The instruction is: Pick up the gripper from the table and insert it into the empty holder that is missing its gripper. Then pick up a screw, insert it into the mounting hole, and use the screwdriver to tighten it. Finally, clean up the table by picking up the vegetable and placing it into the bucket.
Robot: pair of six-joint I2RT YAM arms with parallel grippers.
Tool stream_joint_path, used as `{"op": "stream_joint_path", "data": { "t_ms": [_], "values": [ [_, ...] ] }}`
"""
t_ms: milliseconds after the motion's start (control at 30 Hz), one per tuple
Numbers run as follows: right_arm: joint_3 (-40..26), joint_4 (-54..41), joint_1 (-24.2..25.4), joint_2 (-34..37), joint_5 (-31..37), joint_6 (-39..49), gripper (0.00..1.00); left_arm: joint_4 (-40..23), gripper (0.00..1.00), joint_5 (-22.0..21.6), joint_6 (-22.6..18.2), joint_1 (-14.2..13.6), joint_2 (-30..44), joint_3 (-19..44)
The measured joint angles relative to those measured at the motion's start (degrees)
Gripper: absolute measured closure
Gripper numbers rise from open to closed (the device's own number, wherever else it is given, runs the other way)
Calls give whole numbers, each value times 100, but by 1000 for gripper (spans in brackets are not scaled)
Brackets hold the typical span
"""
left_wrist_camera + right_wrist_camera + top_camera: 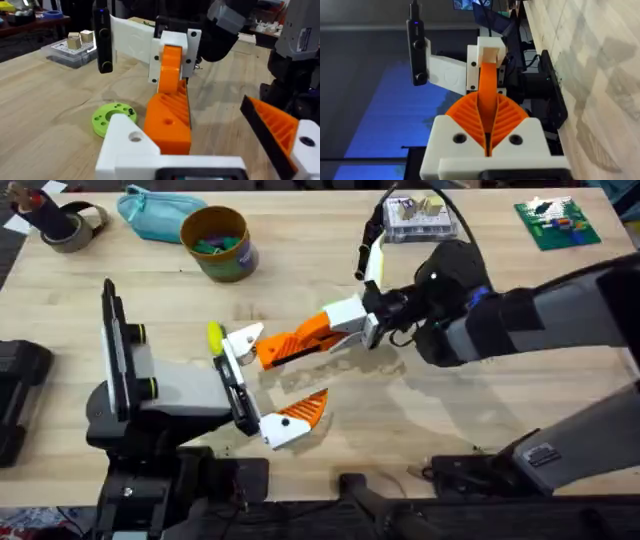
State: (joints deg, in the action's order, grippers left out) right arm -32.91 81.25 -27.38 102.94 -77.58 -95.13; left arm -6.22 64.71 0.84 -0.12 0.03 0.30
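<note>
Orange ribbed wedge-shaped plastic, the gripper hangs above the table, clamped between the ribbed pads of the right arm's white-and-orange gripper, with its wide end aimed at the holder, a small white angular bracket on the left arm's gripper. From the left wrist view the piece appears to meet the white bracket, though whether it is seated I cannot tell. Insertion is the step in hand; screw, screwdriver and vegetable work all look undone. Next, I judge, comes a straight push along the slot, keeping the wedge level, and no release until it sits fully home. A second orange finger with a white base sits on the other side of the left arm's gripper, and the round mustard-yellow bucket waits well apart at the far side. The left arm's gripper is open.
</note>
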Motion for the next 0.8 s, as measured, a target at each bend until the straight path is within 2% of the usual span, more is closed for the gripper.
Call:
{"op": "stream_joint_path", "data": {
  "t_ms": [800],
  "values": [
    [0, -132, -161, 0, 338, 114, 980, 2, 17, -24, 2, 0, 0, 0]
  ]
}}
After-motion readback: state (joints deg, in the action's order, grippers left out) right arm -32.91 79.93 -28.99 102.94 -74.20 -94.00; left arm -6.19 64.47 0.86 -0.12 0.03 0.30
